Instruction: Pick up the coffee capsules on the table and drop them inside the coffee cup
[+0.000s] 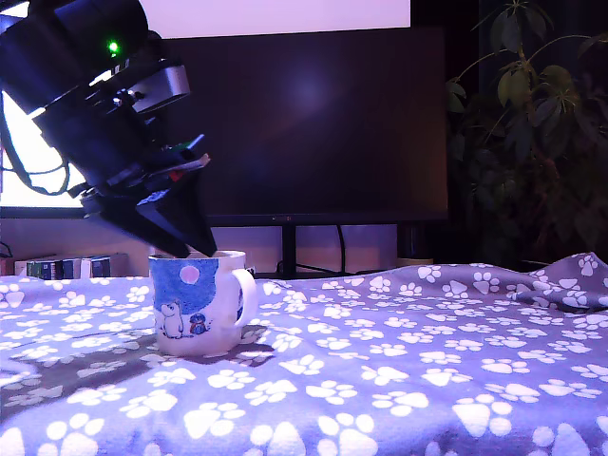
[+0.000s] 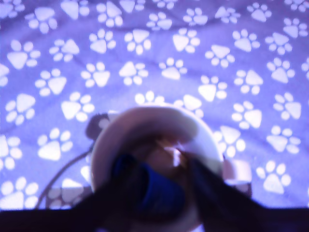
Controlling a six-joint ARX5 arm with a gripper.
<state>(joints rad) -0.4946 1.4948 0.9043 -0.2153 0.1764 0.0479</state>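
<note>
The white coffee cup (image 1: 195,304), with its blue band, pink circle and small bear, stands on the paw-print table (image 1: 399,361) at the exterior view's left, handle toward that view's right. My gripper (image 1: 195,252) tilts down from the upper left, its dark fingertips at the cup's rim. In the wrist view the cup's rim (image 2: 154,113) lies right under my gripper (image 2: 164,193). A blue coffee capsule (image 2: 159,191) lies inside the cup, below the two fingers. A blurred pale-brown shape (image 2: 164,154) lies deeper inside the cup. I cannot tell what it is.
A large dark monitor (image 1: 313,114) on a stand (image 1: 288,252) rises behind the table. A leafy plant (image 1: 541,123) stands at the exterior view's right. The cloth bunches into a fold (image 1: 570,275) at the far right. Small items (image 1: 66,268) line the back left.
</note>
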